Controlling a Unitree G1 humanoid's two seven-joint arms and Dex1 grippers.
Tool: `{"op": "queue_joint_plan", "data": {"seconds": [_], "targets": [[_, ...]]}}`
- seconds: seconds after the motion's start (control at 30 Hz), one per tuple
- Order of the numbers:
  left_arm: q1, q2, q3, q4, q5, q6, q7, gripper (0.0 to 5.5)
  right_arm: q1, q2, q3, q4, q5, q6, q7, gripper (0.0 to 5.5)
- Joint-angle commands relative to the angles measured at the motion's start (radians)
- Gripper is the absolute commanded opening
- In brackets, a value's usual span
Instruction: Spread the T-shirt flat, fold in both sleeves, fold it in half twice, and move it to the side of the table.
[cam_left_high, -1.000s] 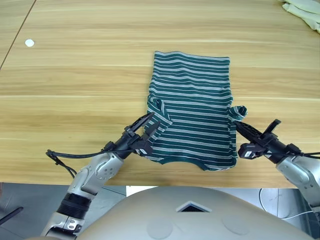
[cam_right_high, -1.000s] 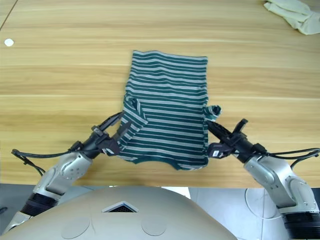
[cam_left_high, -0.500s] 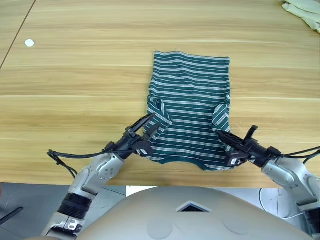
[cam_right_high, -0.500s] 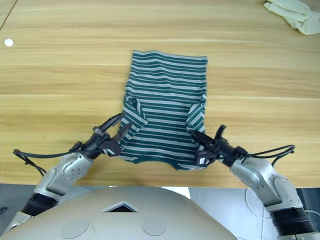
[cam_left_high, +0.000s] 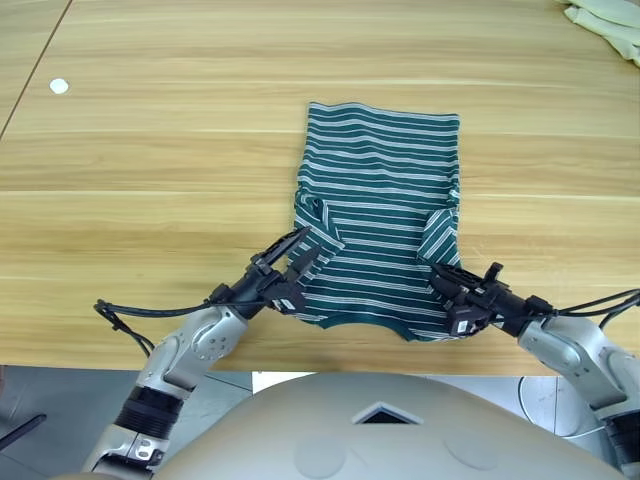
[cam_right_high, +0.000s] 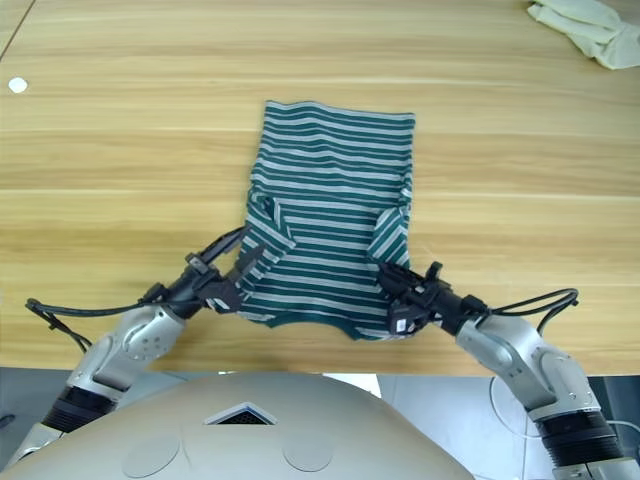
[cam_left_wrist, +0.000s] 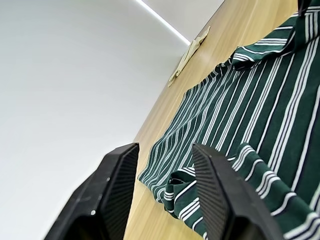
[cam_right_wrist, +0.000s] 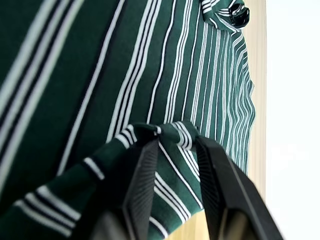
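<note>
The striped T-shirt is laid flat on the desk close to its 6 o'clock edge, with the neckline toward 6 o'clock and the hem toward 12 o'clock. Both sleeves are turned in over the body. The left end effector is held at the shirt's 7 o'clock corner, its fingers spread with nothing clamped. The right end effector is releasing a fold of the striped fabric at the 5 o'clock corner. A pale cloth is seen at the desk's 1 o'clock corner, well apart
</note>
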Motion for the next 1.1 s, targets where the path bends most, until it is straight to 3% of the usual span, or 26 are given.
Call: {"op": "queue_joint_plan", "data": {"seconds": [0.03,0.33,0.6,1.1], "targets": [[-0.010,0.016,0.008,0.002,0.004,-0.002,-0.012,1.98,0.002,-0.011,-0.016,-0.026,0.045,-0.003,0.020,1.35],[-0.096,0.111,0.040,0.082,0.047,0.010,-0.055,1.98,-0.003,-0.012,-0.014,-0.075,0.150,-0.005,0.077,1.35],[-0.258,0.208,-0.080,0.328,0.019,-0.076,-0.259,1.98,-0.124,0.078,-0.090,-0.099,0.227,0.060,0.027,1.35],[-0.079,0.394,-0.147,0.123,-0.009,-0.092,-0.437,1.98,-0.160,0.106,-0.134,-0.079,0.166,0.116,-0.005,1.35]]}}
